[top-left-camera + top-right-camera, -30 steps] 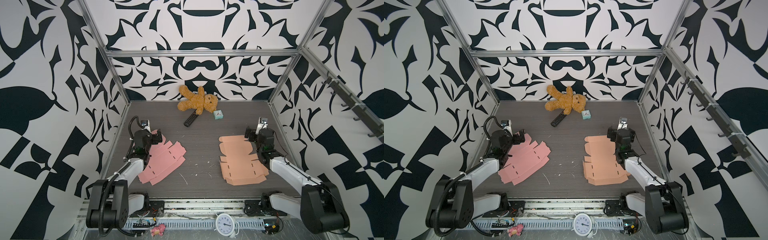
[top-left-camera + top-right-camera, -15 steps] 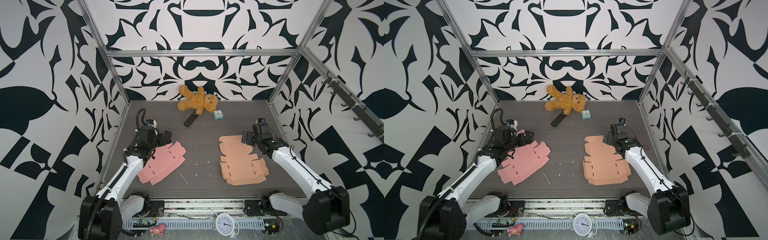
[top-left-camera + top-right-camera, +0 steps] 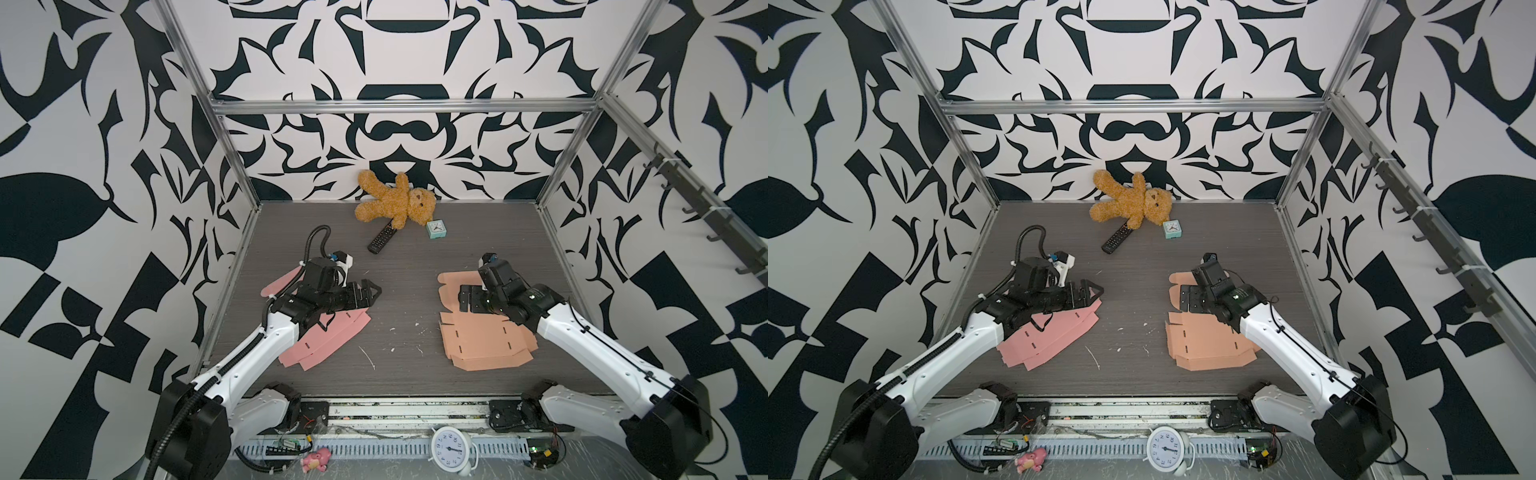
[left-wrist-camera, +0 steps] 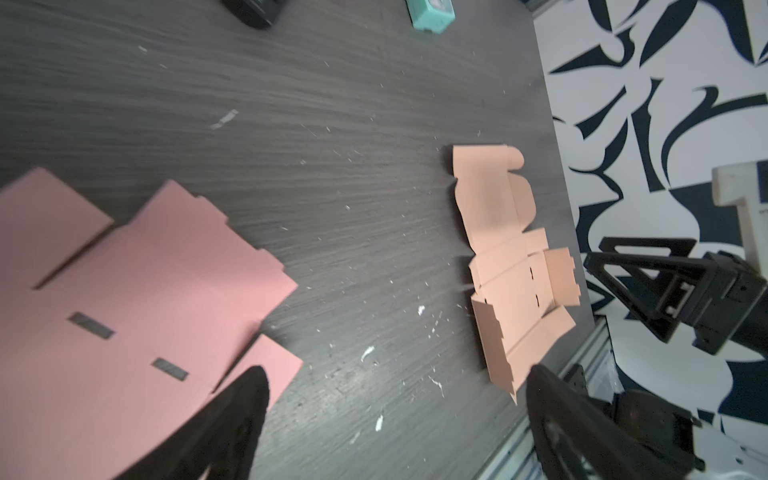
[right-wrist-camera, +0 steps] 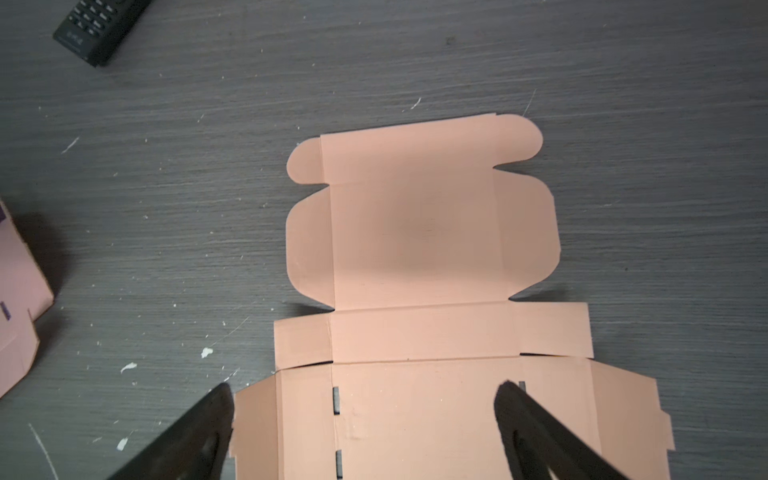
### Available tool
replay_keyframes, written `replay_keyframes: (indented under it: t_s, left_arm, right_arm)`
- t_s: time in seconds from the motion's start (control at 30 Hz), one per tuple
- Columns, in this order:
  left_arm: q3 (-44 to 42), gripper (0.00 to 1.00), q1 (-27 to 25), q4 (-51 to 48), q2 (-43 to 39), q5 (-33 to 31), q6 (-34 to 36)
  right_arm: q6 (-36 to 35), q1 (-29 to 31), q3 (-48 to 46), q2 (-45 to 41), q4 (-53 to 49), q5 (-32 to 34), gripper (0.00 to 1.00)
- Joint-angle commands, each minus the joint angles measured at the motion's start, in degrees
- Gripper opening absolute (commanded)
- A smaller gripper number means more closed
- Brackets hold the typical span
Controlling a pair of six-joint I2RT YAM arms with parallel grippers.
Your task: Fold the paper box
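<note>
Grey tabletop (image 3: pixel 407 291), patterned walls. Your orange box blank (image 3: pixel 482 345) lies unfolded, mostly flat, right side. Right gripper (image 3: pixel 464 298) over its far part, jaws spread wide, holding nothing. Pink box blank (image 3: pixel 328 340) flat on left. Left gripper (image 3: pixel 372 295) above its far right corner, jaws wide, empty. Teddy bear (image 3: pixel 395 203), remote (image 3: pixel 381 237), teal clock (image 3: pixel 436 229) by far wall.

Patterned walls (image 3: pixel 395 137) around a dark table (image 3: pixel 415 266)
Black-and-white swirls cover every side; aluminium rails (image 3: pixel 399 106) frame the corners, dark hooks (image 3: pixel 713 237) line the right, white flecks (image 3: pixel 368 357) dot the wood-grain.
</note>
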Motion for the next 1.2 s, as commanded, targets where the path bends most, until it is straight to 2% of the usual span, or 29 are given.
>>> replay_keyframes:
  t_s: [0.0,0.33,0.53,0.73,0.9,1.17]
  left_arm:
    - [2.7,0.99,-3.8,-0.9,3.0,1.4,-2.6]
    - [5.2,0.99,-10.2,5.9,13.4,4.2,-8.0]
    - [8.9,0.99,-13.4,10.6,21.6,6.8,-9.0]
    - [14.3,0.91,-14.9,13.6,29.1,8.0,-10.3]
    - [15.3,0.87,-15.3,17.3,33.4,7.8,-13.4]
    - [17.8,0.86,-15.5,19.5,38.0,7.2,-14.8]
  right_arm:
    - [1.0,1.2,2.5,-1.0,-2.9,-1.4,1.00]
    - [1.9,1.5,1.0,-3.1,-3.9,-7.2,1.00]
    - [3.2,1.6,0.4,-4.2,-3.8,-7.0,1.00]
    - [5.6,2.0,-3.7,-6.2,-2.3,-7.3,1.00]
    - [6.8,2.3,-5.4,-8.1,-1.6,-8.3,1.00]
    - [7.6,2.8,-7.0,-10.0,-1.5,-8.9,0.99]
